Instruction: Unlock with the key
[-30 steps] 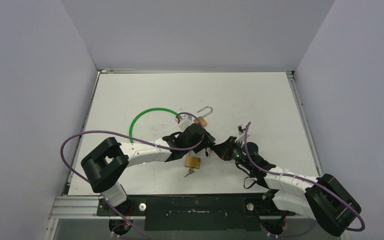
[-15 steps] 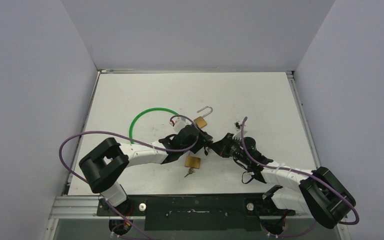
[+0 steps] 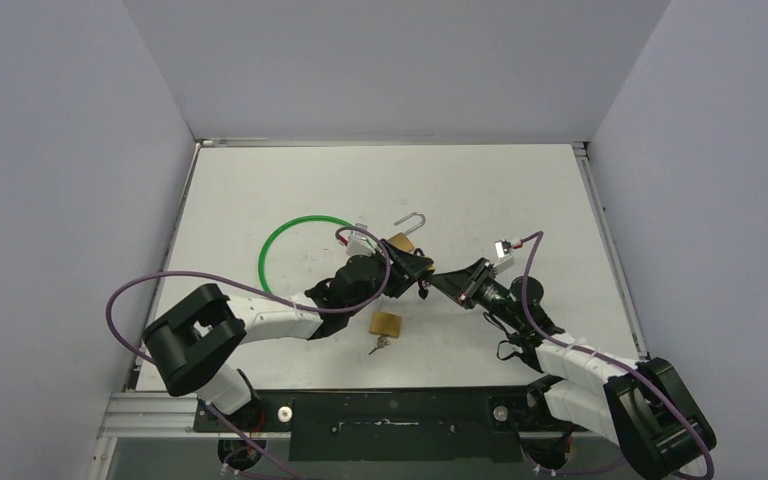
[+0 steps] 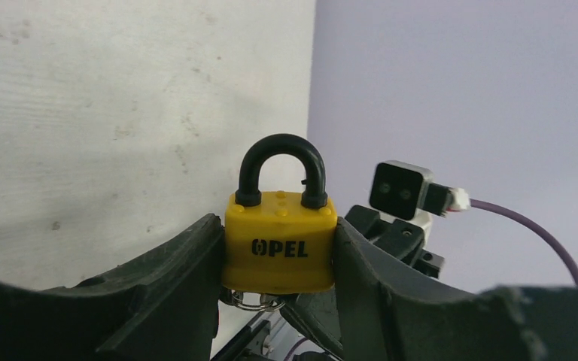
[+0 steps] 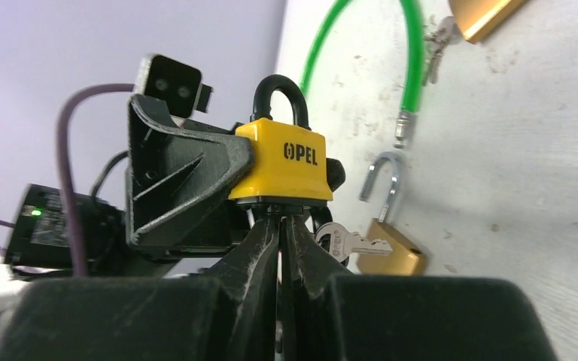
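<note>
White table [image 3: 500, 200] boxed in by plain lilac-grey walls [image 3: 80, 150]; above mid-table the left gripper [image 3: 407, 267] clamps the yellow padlock [image 5: 286, 162] by its two flanks, body upright, black shackle [image 4: 282, 169] seated in both holes, so not unlocked yet; the right gripper [image 5: 280, 233] comes in from the right w/ fingertips pressed together directly under the lock's base, at the keyhole end; the key itself is hidden betw. the tips and the base, so whether it's seated can't be told; a spare key [image 5: 344, 242] dangles off a ring [image 4: 252, 302] just beside the tips. Risks, as I judge them: if the blade's off-axis it'll jam at the keyway and shove the lock up out of the left grip; a twist could spin the smooth body betw. the left fingers instead of turning the cylinder; a thin key may slip in the pinch; the dangling spare & ring could snag on a finger; both wrists are v. close, so a wide turn might knock them. On the table: a brass padlock [image 3: 403, 241], shackle swung open, on the far side; a second brass padlock [image 3: 386, 323] w/ keys on the near side; a green cable loop [image 3: 290, 235] to the left. Containers: none in view, so nothing to report inside any.
</note>
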